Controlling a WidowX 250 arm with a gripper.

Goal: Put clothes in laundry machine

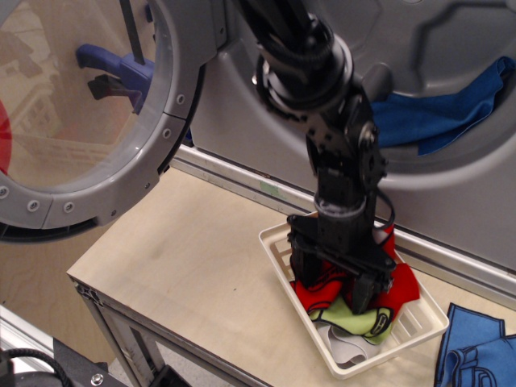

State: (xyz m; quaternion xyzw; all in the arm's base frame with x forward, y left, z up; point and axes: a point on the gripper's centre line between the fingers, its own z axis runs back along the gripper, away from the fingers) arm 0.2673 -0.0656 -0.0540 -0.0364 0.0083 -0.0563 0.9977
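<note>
The hand (333, 284) is down inside the white basket (425, 326), its two black fingers (303, 264) spread apart and pushed into the pile of clothes (401, 282). Can't honestly tell whether it's got hold of any fabric yet, since the fingertips are buried in the red cloth. The clothes are bunched under and around it: red with black edging, a lime-green patch (363, 318) poking out on the near side, and a bit of white (345, 345) at the bottom of the basket.

The basket sits on the right part of the light wooden bench (185, 266), angled with one corner toward the machine. The black arm (322, 105) comes down almost straight from above.

Behind it all is the laundry machine (242, 113), grey, with its drum (451, 48) open on the far right and a blue cloth (439, 113) already lying in there. The round door (89, 113) is swung wide open to the left, with a clear window and bolted grey rim. More blue fabric (476, 351) lies at the near right edge, beside the basket.
</note>
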